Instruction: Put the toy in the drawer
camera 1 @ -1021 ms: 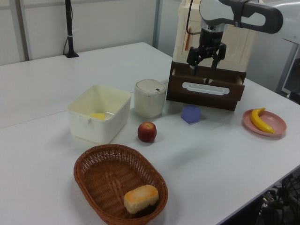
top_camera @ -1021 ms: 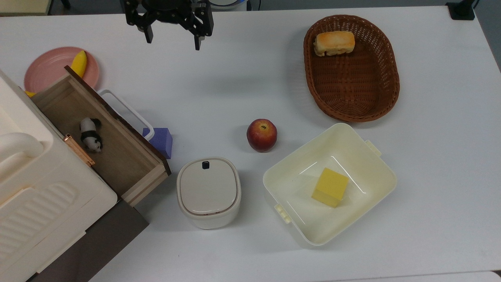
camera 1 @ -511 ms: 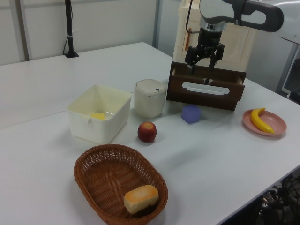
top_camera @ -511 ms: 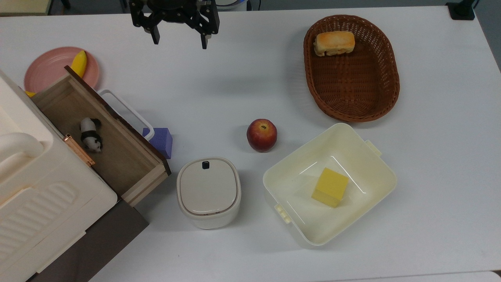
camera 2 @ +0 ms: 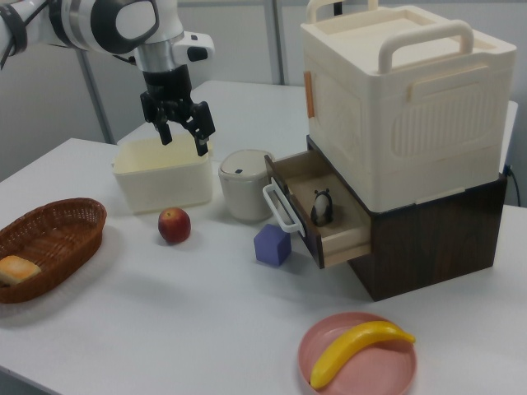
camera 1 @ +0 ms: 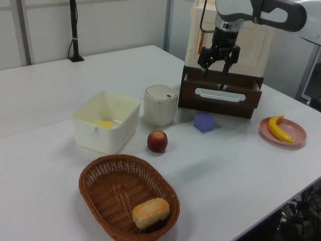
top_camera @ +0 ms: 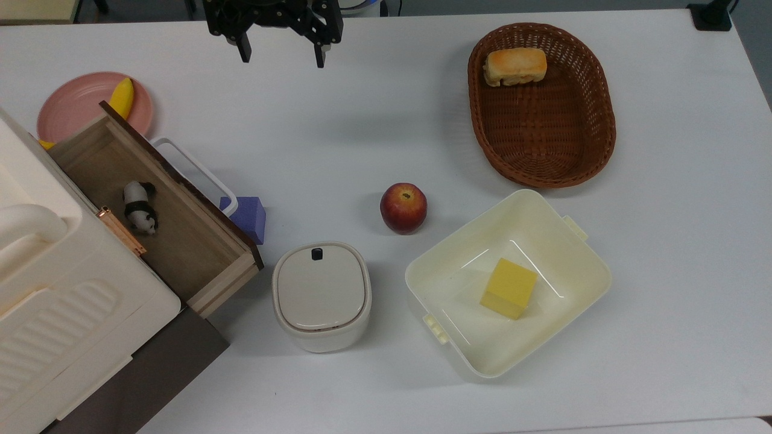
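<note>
**Wooden drawer holds the toy; jaws released above the counter**

Black-and-white toy (top_camera: 139,207) stands inside the open drawer (top_camera: 181,235), on its light-brown floor, close to the cabinet (top_camera: 66,301) edge. In the right view the toy (camera 2: 321,206) is upright on its legs, near the drawer's inner end.

Gripper (top_camera: 281,53) hangs above the white counter (top_camera: 362,120) at the top view's upper edge, well apart from the drawer. Jaws are spread wide and carry nothing. In the right view the gripper (camera 2: 183,134) is raised in front of the cream tub (camera 2: 160,173).

Purple block (top_camera: 248,217) sits on the counter, just beside the drawer's dark front panel and white handle (top_camera: 187,166). Apple (top_camera: 403,208) lies between the block and the tub. Lidded pot (top_camera: 321,295) stands near the drawer's corner. Yellow cube (top_camera: 508,288) rests inside the tub.
</note>
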